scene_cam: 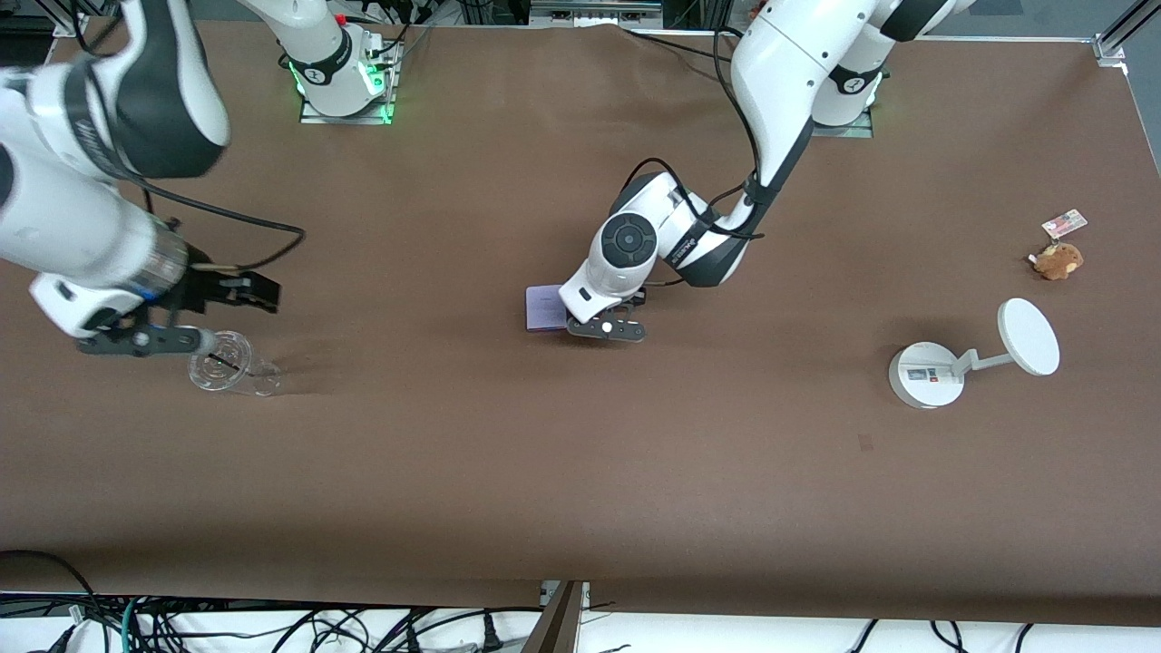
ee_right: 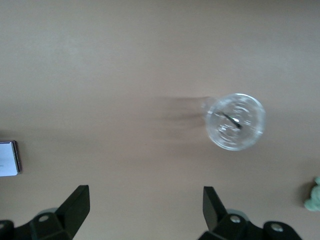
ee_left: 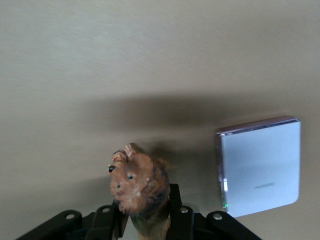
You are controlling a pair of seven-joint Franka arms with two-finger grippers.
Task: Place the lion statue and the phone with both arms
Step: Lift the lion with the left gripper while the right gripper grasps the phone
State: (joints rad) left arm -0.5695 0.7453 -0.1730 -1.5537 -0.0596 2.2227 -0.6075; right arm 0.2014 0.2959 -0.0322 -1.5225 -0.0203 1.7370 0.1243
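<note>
Left gripper (ee_left: 142, 220) grasps lion statue (ee_left: 137, 182) just beside phone (ee_left: 260, 167); right gripper (ee_right: 145, 205) released.

Off-task clutter on brown table (scene_cam: 580, 472)

White stand (scene_cam: 927, 375) as landmark: round base, bent arm holding a tilted white disc, toward the left arm's end of the table. Brown fluffy plush (scene_cam: 1058, 260) farther from the front camera than the stand, with a small tag (scene_cam: 1064, 222) just beside it, farther still. Clear plastic cup (scene_cam: 220, 361), upright and see-through, well apart from the stand toward the right arm's end. Grey-green plush (ee_right: 313, 194) only partly visible near the cup at the right wrist view's edge.
</note>
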